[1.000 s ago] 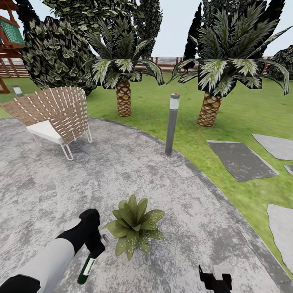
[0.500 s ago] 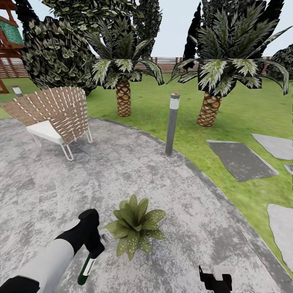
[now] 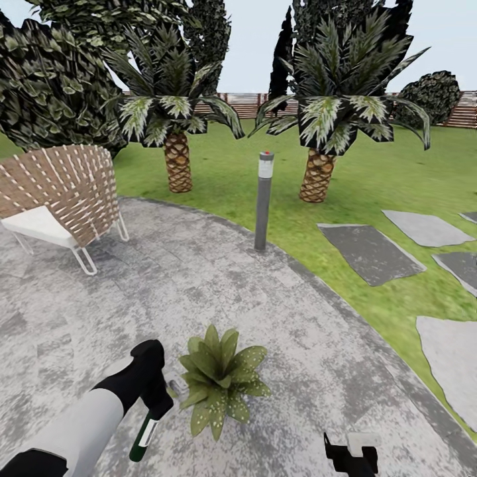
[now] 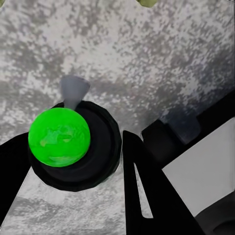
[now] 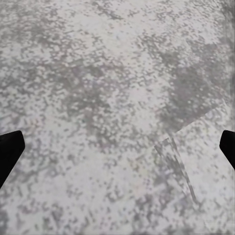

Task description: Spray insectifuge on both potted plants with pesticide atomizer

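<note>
Far left on the patio (image 3: 278,318): woven chair (image 3: 63,192) with a white seat, near the paving's left side. Behind it a dark bush (image 3: 53,86), then a palm (image 3: 172,126) on the lawn (image 3: 371,179), with the slat fence (image 3: 252,105) at the back.

Lower left: left hand (image 3: 154,405), on a black-and-white arm, clenched on the pesticide atomizer (image 3: 142,437). Bottle is dark green with a white label, hanging down out of the hand and slightly tilted, above the paving. In the left wrist view the atomizer (image 4: 66,144) sits between the dark fingers (image 4: 147,196), seen end on: a green round end in a black ring, with a grey nozzle-like stub poking out.

Just beside the left hand, to its right: potted plant (image 3: 218,377), a low rosette of speckled leaves on the patio, pot hidden under the leaves. Hand and leaves are close; touching or not, can't tell.

Centre: grey bollard lamp (image 3: 263,199) upright at the patio's far edge. Second palm (image 3: 331,112) behind it.

Right: flat stepping stones (image 3: 371,248) in the grass, off the patio's right edge.

Bottom right: right hand (image 3: 350,457), released, low over bare paving. In the right wrist view its fingertips (image 5: 10,147) sit wide apart with nothing between them.
</note>
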Motion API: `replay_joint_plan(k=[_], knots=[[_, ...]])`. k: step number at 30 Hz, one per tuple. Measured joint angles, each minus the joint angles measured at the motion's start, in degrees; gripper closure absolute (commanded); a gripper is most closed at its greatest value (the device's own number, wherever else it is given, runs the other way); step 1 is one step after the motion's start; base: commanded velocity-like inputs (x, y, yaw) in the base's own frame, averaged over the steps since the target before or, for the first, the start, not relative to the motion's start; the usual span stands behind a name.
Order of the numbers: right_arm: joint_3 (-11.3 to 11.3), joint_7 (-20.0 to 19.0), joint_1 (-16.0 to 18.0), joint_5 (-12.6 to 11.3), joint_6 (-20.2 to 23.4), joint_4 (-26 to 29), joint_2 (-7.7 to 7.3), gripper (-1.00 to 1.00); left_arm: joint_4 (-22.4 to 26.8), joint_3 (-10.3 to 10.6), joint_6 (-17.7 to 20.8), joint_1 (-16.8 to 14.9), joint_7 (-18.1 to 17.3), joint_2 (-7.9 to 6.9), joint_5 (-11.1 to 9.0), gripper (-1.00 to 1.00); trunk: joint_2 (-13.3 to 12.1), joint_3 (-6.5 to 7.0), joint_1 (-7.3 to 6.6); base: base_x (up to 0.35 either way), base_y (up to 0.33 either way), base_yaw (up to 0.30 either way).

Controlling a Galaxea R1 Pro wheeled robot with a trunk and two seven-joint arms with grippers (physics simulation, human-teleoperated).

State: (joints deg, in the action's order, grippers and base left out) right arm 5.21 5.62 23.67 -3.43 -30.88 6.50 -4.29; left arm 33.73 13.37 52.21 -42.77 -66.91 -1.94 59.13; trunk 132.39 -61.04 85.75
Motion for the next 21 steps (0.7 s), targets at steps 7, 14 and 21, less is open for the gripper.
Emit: replay_joint_plan(k=[7, 14, 21], knots=[[0.00, 0.02, -0.01, 0.00, 0.00, -0.05, 0.00, -1.00, -0.28, 0.52, -0.36, -0.14, -0.24, 1.15, 0.09, 1.00, 0.00, 0.00, 0.00, 0.002, 0.001, -0.005], [0.00, 0.01, -0.03, 0.00, 0.00, -0.05, 0.00, -1.00, -0.99, 0.53, -0.61, 0.74, -0.25, -1.82, 0.12, 1.00, 0.00, 0.00, 0.00, 0.000, 0.000, 0.000], [0.00, 0.00, -0.01, 0.00, 0.00, -0.05, 0.00, -1.00, -1.08, 0.68, -0.48, 1.04, -0.21, -0.47, -0.08, 1.00, 0.00, 0.00, 0.00, 0.000, 0.000, 0.000]])
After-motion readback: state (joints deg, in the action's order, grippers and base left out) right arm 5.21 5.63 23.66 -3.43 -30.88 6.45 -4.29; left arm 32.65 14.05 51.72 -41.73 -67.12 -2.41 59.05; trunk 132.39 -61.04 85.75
